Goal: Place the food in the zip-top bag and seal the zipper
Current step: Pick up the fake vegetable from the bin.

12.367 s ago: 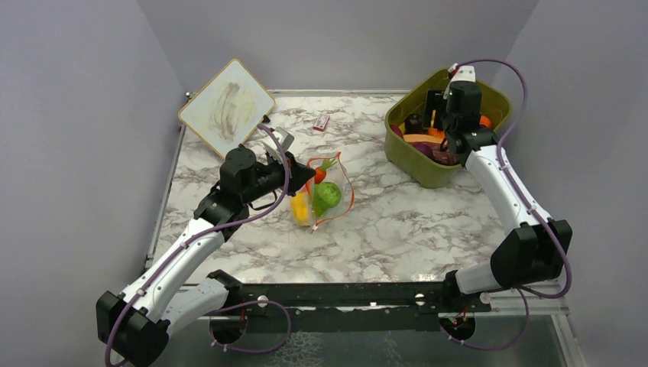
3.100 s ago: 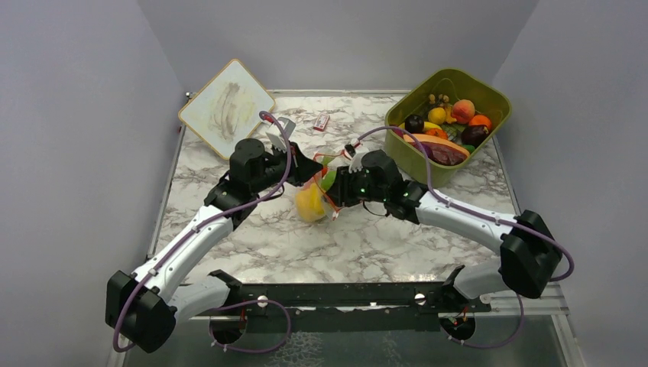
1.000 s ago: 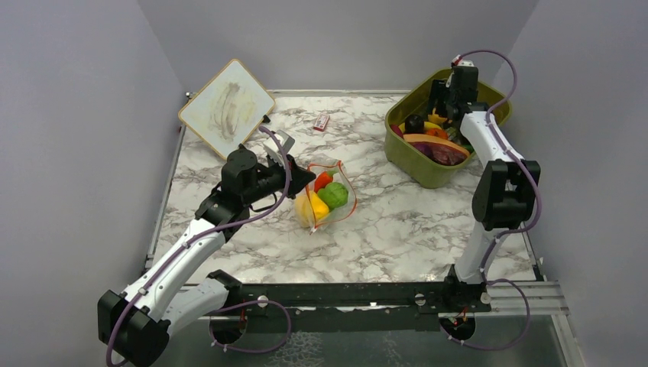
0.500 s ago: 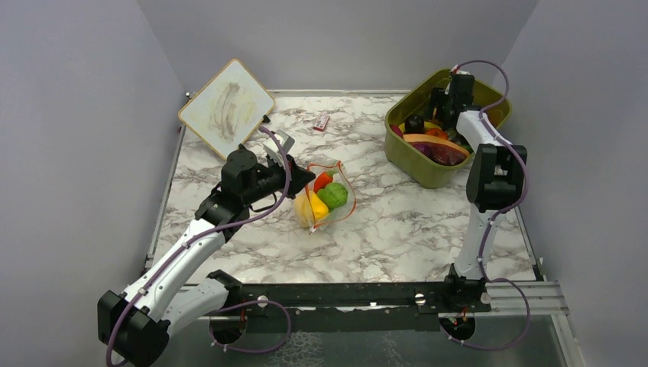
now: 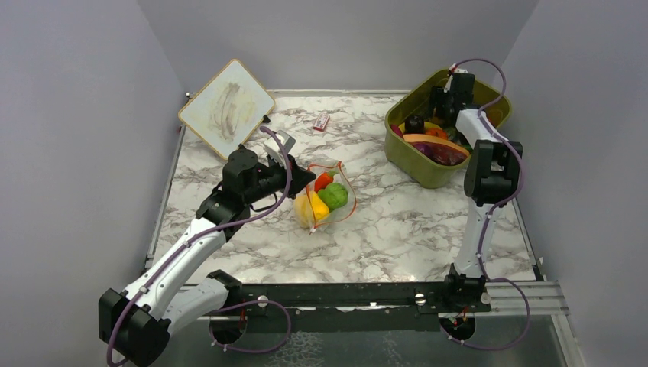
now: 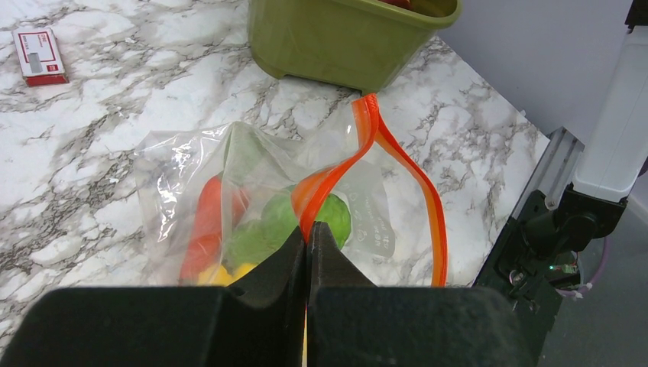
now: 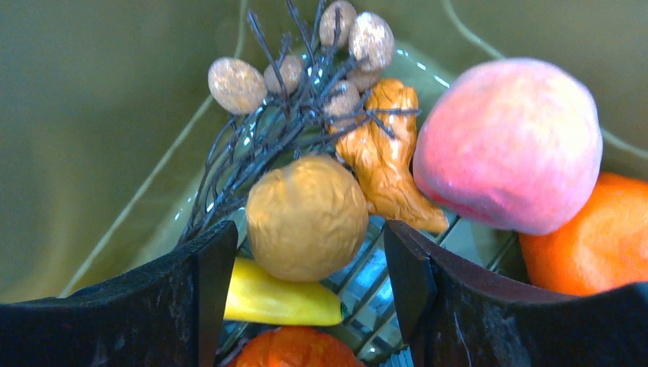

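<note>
Left hand [image 5: 304,180] pinched on the zipper [image 6: 367,126], zip-top bag [image 5: 342,183] at its 4 o'clock holding green, red, yellow food [image 5: 333,196]; right hand [image 7: 306,238] spread around golden fruit [image 7: 306,218] in the tub [image 7: 92,92].

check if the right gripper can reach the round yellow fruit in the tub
Probably yes: the right gripper hangs open astride the round yellow fruit, with nothing lying over it.

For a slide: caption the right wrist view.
Open right gripper straddles a wrinkled golden toy fruit in the olive-green tub, pink peach alongside.
</note>
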Controlling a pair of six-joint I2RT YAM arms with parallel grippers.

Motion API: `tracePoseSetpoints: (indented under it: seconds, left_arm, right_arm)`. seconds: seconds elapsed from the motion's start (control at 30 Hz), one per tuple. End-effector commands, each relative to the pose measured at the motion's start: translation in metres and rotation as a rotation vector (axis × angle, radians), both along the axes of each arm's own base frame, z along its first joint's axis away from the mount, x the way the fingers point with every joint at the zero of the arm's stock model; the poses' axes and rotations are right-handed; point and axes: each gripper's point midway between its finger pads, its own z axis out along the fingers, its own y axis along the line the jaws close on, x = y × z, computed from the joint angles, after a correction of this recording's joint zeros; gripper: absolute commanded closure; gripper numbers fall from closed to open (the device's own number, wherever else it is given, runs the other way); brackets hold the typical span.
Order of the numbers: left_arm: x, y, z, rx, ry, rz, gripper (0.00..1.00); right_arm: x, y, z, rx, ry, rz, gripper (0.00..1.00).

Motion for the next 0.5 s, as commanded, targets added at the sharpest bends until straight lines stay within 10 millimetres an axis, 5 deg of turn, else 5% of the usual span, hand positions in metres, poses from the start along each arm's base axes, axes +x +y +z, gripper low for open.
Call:
tracePoseSetpoints:
  seconds: [0.0,0.47]
  left_arm:
    - [0.003,-0.001,0.003,-0.01,-0.027,0.003,1.0]
    - [0.003,0.002,0.006,-0.006,-0.043,0.014,1.0]
  right_arm:
    - [0.019,-0.004,0.009,-0.024,-0.047,0.038,0.28]
    - [0.02,0.0,0.019,0.0,-0.059,0.05,0.43]
